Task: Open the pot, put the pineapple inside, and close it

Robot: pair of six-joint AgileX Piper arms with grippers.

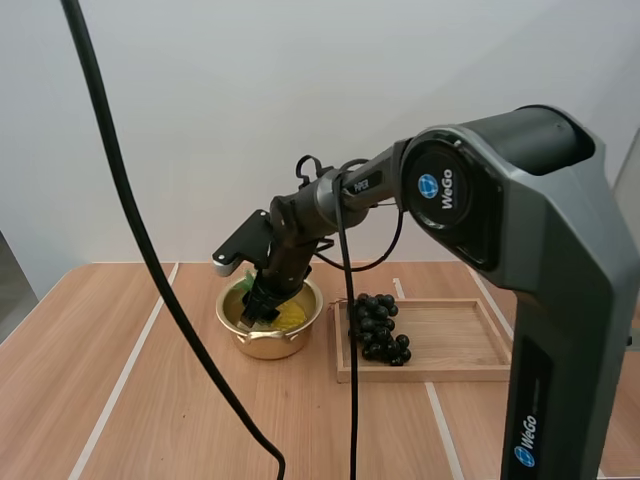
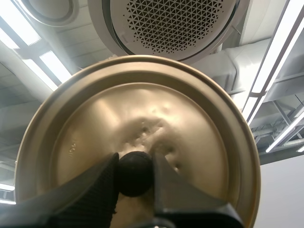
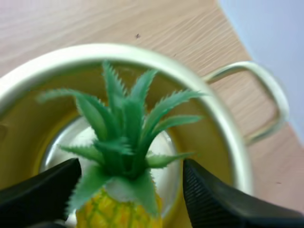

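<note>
While your left gripper is clamping the black knob on the golden metal lid, your right gripper is gaping around the yellow plastic pineapple. It's seeming light, stiff.

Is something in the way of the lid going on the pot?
Yes. The right gripper reaches down into the pot, its jaws open on either side of the pineapple, so it blocks the opening. The left gripper holds the lid by its knob.

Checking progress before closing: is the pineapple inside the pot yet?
Inside: the pineapple lies within the pot rim, leaves to the left, between the right tool's spread fingers.
</note>
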